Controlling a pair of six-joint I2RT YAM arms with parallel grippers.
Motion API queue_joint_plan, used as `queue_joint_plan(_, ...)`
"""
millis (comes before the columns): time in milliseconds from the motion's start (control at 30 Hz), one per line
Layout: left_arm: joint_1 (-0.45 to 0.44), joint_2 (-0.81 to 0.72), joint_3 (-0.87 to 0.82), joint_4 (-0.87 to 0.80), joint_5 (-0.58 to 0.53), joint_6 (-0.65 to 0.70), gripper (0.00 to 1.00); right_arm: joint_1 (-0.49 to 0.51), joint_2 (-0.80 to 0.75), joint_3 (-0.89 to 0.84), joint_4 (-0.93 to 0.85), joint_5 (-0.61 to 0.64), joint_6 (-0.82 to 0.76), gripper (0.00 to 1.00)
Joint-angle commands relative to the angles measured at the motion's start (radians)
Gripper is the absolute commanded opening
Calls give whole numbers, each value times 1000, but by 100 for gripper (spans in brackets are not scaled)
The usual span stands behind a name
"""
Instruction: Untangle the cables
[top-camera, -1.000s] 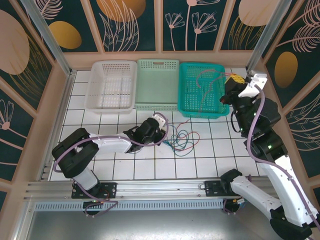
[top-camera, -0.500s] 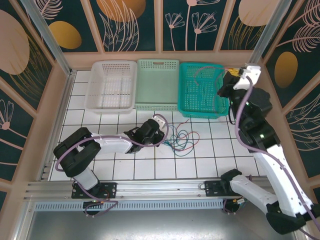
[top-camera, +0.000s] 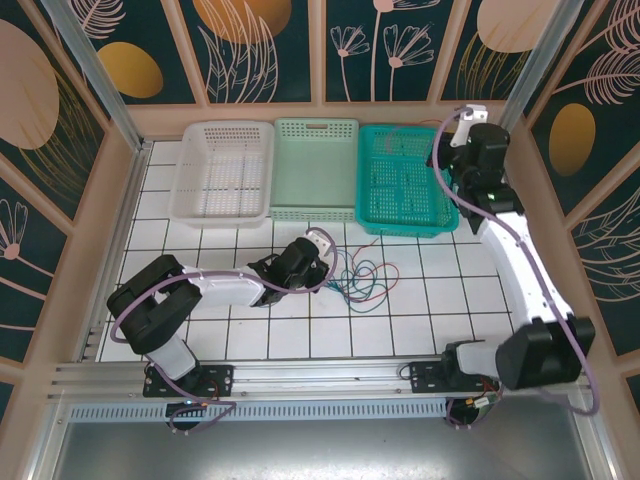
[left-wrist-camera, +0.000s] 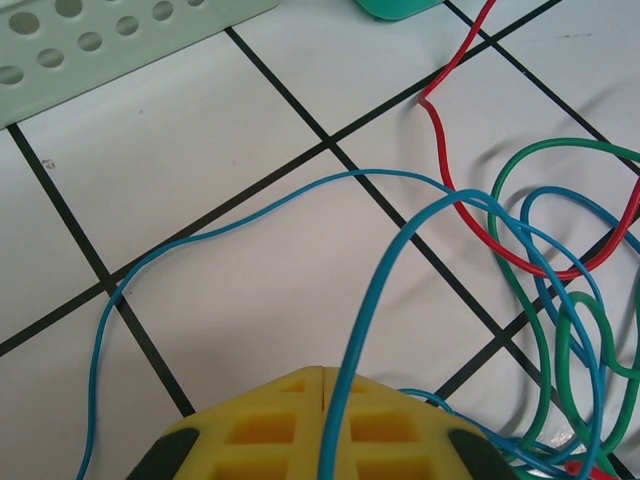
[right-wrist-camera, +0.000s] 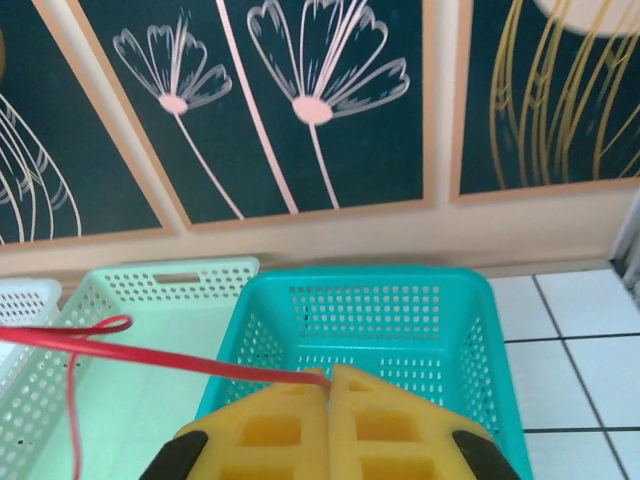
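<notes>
With the right end effector (right-wrist-camera: 330, 372) pinching the red cable (right-wrist-camera: 200, 362) and the left end effector (left-wrist-camera: 322, 372) pinching the blue cable (left-wrist-camera: 373, 290), red should be let go into the teal basket while left stays at the tangle (left-wrist-camera: 497, 225).

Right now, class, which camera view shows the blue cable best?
The left wrist view: the blue cable runs up from the shut left tool and loops across the tiles, close up. The top view shows it as a faint thread by that tool; the right wrist view faces the teal basket.

cables (top-camera: 362, 277) sprawled centre, three baskets (top-camera: 314, 213) lining back
</notes>
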Motion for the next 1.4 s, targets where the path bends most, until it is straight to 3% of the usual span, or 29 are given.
queue_joint_plan(0,0,8,26,9,-25,15,8,-14,97,58,-38,-92,9,0)
queue_joint_plan(333,-1,5,28,-21,-40,24,8,-43,286,94,-108,-78,43,2)
queue_joint_plan(400,-1,5,28,-25,-45,24,8,-46,327,123,-141,-75,44,30)
queue_joint_plan(433,0,5,28,-27,-48,24,8,-46,346,148,-166,-79,38,54)
queue_joint_plan(467,-1,5,29,-29,-52,22,9,-47,362,170,-196,-85,33,69)
queue_joint_plan(533,-1,2,29,-35,-61,20,9,-43,368,203,-232,-100,24,81)
queue_joint_plan(667,-1,-5,32,-49,-89,12,9,-17,269,135,-202,-110,12,90)
queue_joint_plan(800,0,6,50,-81,-123,-6,10,0,168,69,-240,-63,39,90)
queue_joint_plan(933,0,16,63,-94,-134,-10,10,36,86,-2,-361,-105,94,83)
queue_joint_plan(1200,-1,10,53,-78,-128,-13,10,164,-118,-380,-373,-168,262,72)
queue_joint_plan(1367,-1,11,48,-90,-128,-3,10,180,-276,-597,-310,-192,381,51)
